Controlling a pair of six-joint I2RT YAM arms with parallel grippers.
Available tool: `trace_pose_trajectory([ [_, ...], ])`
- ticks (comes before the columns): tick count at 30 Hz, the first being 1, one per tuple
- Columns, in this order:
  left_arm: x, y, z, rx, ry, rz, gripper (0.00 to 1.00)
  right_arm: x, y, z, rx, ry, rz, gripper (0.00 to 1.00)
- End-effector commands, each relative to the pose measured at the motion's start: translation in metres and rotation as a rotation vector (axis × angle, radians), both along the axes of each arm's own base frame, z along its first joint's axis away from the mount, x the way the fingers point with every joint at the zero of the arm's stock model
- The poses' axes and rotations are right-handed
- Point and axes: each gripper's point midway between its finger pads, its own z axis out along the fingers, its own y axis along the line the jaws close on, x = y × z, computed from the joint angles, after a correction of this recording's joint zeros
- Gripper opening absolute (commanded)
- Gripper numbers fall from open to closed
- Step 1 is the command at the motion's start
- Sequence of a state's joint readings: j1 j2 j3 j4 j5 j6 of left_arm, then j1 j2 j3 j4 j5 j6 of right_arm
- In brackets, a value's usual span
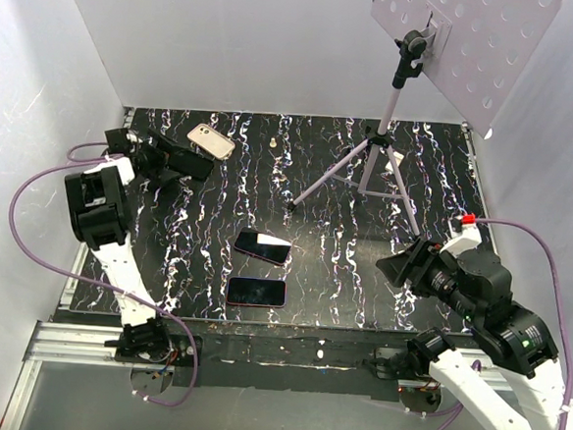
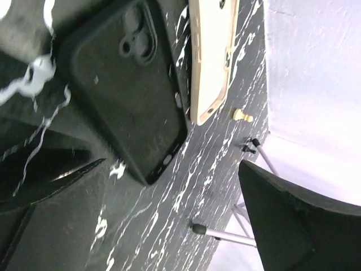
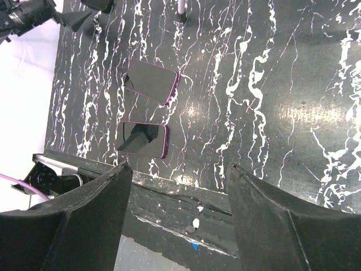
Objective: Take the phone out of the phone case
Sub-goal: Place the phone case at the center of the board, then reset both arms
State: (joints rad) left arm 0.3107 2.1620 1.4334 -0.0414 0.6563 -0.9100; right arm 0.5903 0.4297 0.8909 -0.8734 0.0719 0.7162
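Observation:
Two phones with dark screens and pink rims lie face up mid-table, one farther and one nearer; the right wrist view shows both, the farther and the nearer. I cannot tell whether the pink rims are cases. A black phone case lies back up at the far left, with a cream case beside it, also in the top view. My left gripper is open and empty just short of the black case, as its wrist view shows. My right gripper is open and empty at the right, high over the table.
A tripod holding a perforated white board stands at the back right; its nearest foot is well to the right of my left gripper. A small cream peg stands near the cream case. White walls enclose the table.

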Motion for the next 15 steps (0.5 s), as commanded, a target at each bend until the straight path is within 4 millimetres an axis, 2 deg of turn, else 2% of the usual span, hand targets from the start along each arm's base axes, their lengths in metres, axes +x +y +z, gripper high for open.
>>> trace_pose_trajectory([
  [1,-0.033,0.003,0.037,0.12,0.046,0.034,0.98,0.001,-0.017,0.02,-0.037,-0.049,-0.06,0.75],
  [4,-0.077,-0.008,0.054,0.269,0.094,0.074,0.98,-0.001,-0.039,0.021,-0.081,-0.052,-0.15,0.76],
  [6,-0.112,-0.026,0.056,0.396,0.093,0.089,0.98,-0.003,-0.054,0.023,-0.097,-0.062,-0.215,0.77],
  [8,-0.134,-0.06,0.074,0.498,0.007,0.051,0.98,-0.006,-0.064,0.029,-0.095,-0.088,-0.252,0.77],
  [9,-0.146,-0.085,0.088,0.56,-0.058,0.011,0.98,-0.007,-0.068,0.032,-0.086,-0.11,-0.265,0.78],
  [12,-0.184,-0.134,0.126,0.703,-0.27,-0.014,0.98,-0.011,-0.077,0.042,-0.07,-0.173,-0.284,0.81],
  [13,-0.195,-0.152,0.152,0.69,-0.414,-0.021,0.98,-0.013,-0.078,0.045,-0.064,-0.191,-0.28,0.82],
  [15,-0.217,-0.171,0.195,0.614,-0.654,-0.003,0.98,-0.016,-0.082,0.052,-0.05,-0.227,-0.281,0.83],
])
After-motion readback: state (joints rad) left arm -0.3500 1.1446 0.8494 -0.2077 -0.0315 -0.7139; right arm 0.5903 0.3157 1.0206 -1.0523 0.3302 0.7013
